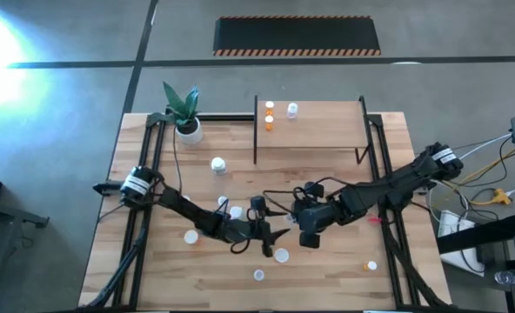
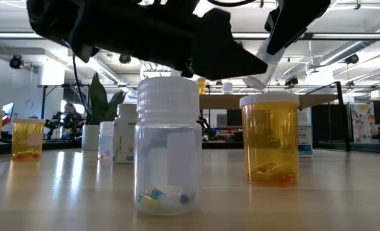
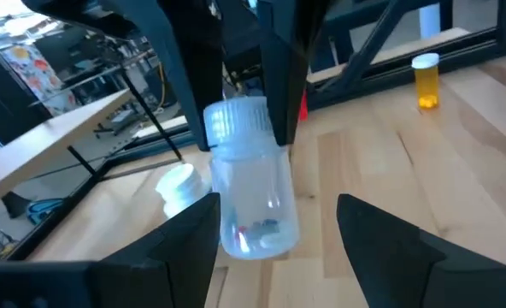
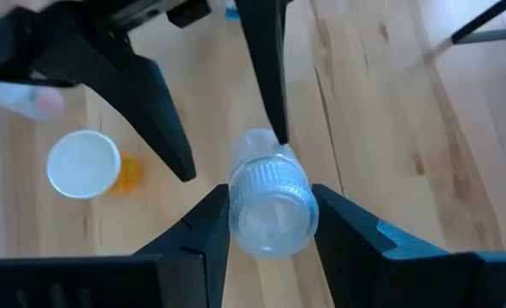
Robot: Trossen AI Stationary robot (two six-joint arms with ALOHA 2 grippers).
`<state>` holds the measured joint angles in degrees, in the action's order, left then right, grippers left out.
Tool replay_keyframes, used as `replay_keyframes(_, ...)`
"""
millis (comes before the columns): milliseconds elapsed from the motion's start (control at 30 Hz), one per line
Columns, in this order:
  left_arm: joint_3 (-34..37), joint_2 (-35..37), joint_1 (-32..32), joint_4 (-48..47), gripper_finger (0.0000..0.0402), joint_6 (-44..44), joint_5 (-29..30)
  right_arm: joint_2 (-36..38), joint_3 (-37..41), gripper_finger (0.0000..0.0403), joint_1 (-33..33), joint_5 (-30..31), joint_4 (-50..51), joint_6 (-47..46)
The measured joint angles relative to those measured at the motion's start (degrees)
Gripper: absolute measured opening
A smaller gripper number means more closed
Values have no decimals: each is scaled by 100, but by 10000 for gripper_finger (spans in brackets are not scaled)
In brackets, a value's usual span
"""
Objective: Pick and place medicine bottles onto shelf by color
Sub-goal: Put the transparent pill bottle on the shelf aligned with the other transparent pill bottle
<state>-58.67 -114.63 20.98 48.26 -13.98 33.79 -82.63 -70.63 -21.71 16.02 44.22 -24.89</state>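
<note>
One clear bottle [image 4: 270, 214] pinched at its white cap between the fingers of the right gripper [image 4: 268, 195], jaws closed partway and tight on the cap; held tilted above the middle of the table [image 1: 327, 269], a few coloured pills lying in its bottom; facing it from the other side, the left gripper [image 3: 277, 205], fingers [image 3: 193, 239] spread wide to either side of the bottle's body with a gap showing on one side only, nothing gripped; both grippers nose to nose in front of the shelf [image 1: 314, 130]; on the shelf's left end, two orange bottles [image 1: 269, 122] and a white one just beside them; scattered over the table around the arms, more loose bottles, among them a second clear bottle [image 2: 167, 154] and an amber bottle [image 2: 269, 141], both upright close to the low camera; at the far left corner, a plant pot [image 1: 188, 130]
</note>
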Motion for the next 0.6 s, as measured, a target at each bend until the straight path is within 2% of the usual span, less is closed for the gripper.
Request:
replay_keyframes(433, -15, 0, -180, -1, 216, 320, -47, 7, -4, 132, 0, 73, -320, -10)
replay_keyframes(600, -33, 0, -183, 8, 191, 319, -47, 7, 0, 132, 0, 69, -302, -3)
